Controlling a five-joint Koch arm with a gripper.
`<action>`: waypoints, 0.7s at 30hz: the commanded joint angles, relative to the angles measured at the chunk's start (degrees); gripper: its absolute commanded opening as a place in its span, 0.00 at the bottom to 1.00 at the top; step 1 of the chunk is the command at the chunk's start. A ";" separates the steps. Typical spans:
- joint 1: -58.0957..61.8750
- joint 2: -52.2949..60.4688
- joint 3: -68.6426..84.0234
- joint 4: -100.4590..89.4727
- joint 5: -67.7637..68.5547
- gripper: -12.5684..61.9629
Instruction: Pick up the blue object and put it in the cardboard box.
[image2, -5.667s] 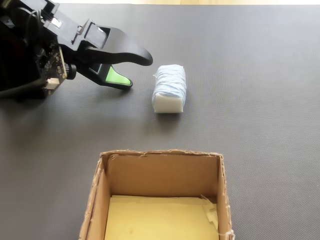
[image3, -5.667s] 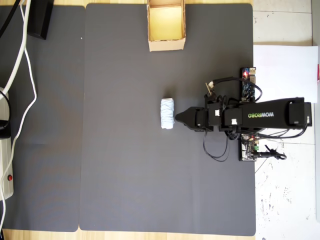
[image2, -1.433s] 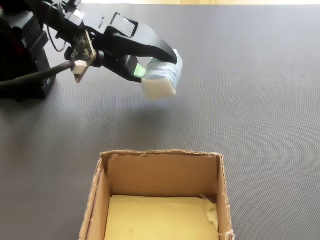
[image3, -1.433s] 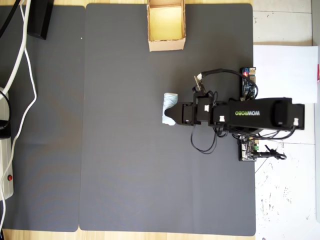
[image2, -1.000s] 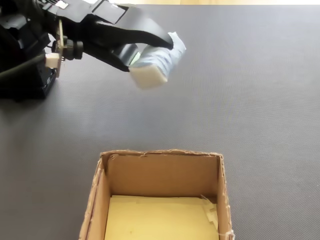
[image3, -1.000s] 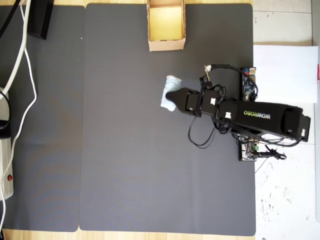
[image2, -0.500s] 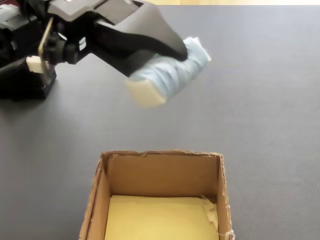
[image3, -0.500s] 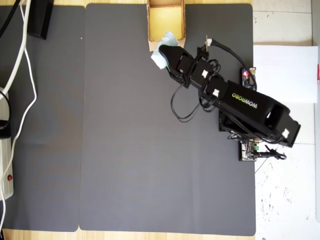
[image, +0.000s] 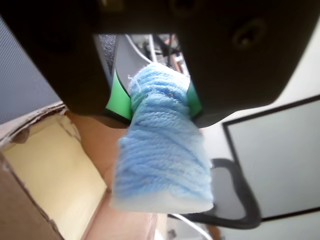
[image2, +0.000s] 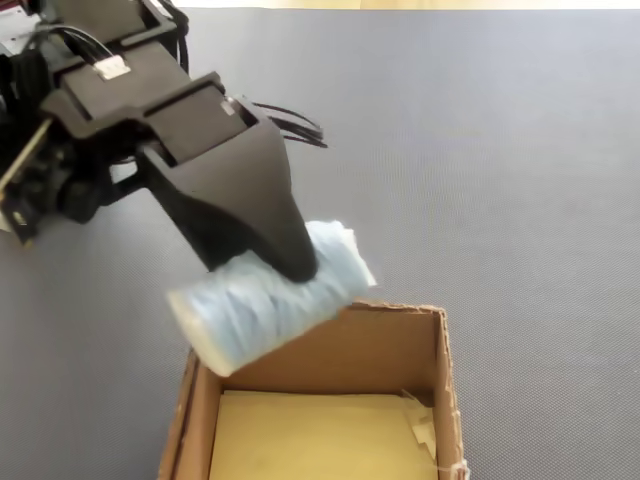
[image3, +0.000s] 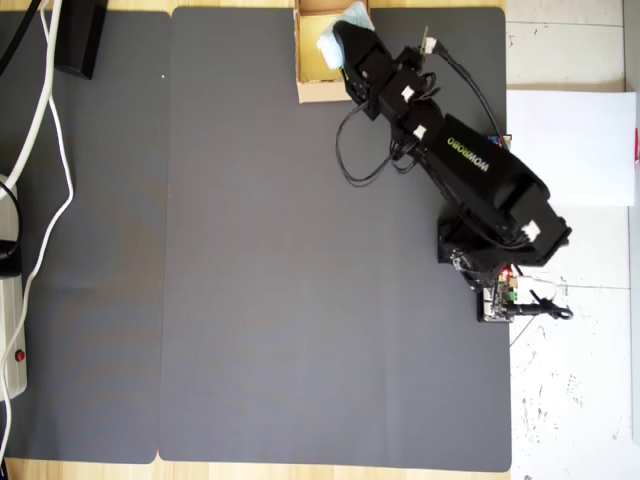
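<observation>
The blue object (image: 162, 160) is a pale blue yarn-wrapped bundle, clamped between the green-padded jaws of my gripper (image: 159, 100), which is shut on it. In the fixed view the bundle (image2: 265, 300) hangs tilted in the air over the far left wall of the cardboard box (image2: 400, 350), under the black gripper (image2: 290, 262). From overhead the bundle (image3: 335, 35) sits above the box (image3: 308, 88) at the mat's top edge. The box's yellowish floor (image: 50, 170) shows below left in the wrist view.
A dark grey mat (image3: 250, 280) covers the table. White cables (image3: 45, 130) and a power strip lie off its left side in the overhead view. The arm's base and circuit board (image3: 500, 295) stand at the mat's right edge, beside white paper (image3: 570, 145).
The arm has swung further toward the box, carrying the bundle from beyond the box's far wall to above its opening. The grip has stayed shut.
</observation>
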 joint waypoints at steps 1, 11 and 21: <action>0.00 0.79 -5.98 1.93 0.79 0.49; 0.18 0.79 -7.65 3.96 0.79 0.60; -8.26 8.26 -1.58 3.96 1.14 0.62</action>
